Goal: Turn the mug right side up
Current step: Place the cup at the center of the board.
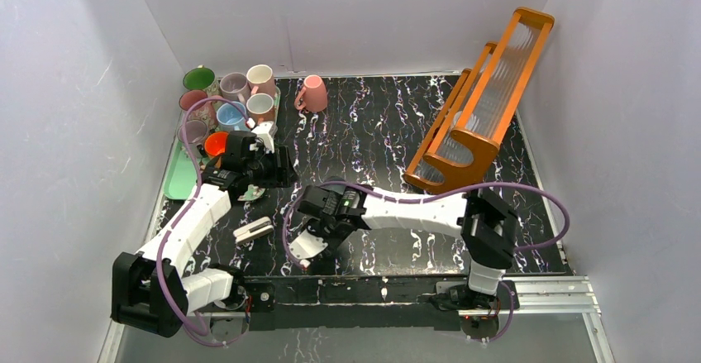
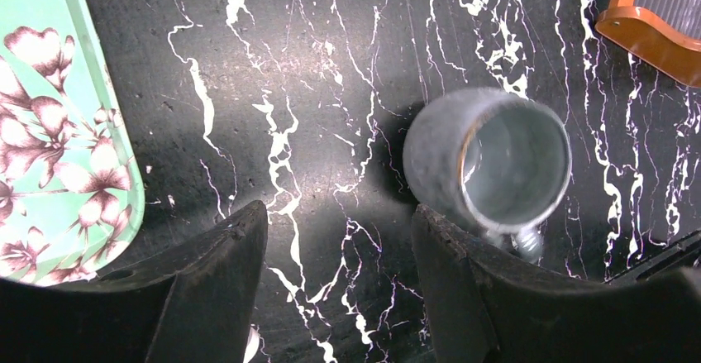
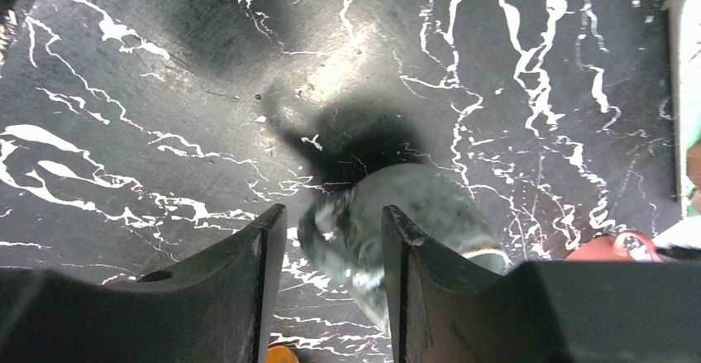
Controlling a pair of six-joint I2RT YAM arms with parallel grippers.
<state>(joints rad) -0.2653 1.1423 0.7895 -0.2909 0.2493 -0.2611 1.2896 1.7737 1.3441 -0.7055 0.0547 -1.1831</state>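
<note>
Obliquely tilted grey mug (image 2: 450,152), mouth toward wide left gripper (image 2: 337,216), handle seemingly in narrowed right gripper (image 3: 332,216).

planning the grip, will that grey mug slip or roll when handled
The grey mug looks rigid and glossy, so probably slippery in the right end effector. Its round wall would likely roll if tipped, until the handle catches.

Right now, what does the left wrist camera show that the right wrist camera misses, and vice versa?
Only the left wrist: the open mouth of the grey mug, flowers on the green tray, a corner of the orange rack, the open left gripper. Only the right wrist: the right gripper opening around the mug's blurred outside, something red at the right edge. Both: the mug over the black marbled table.
</note>
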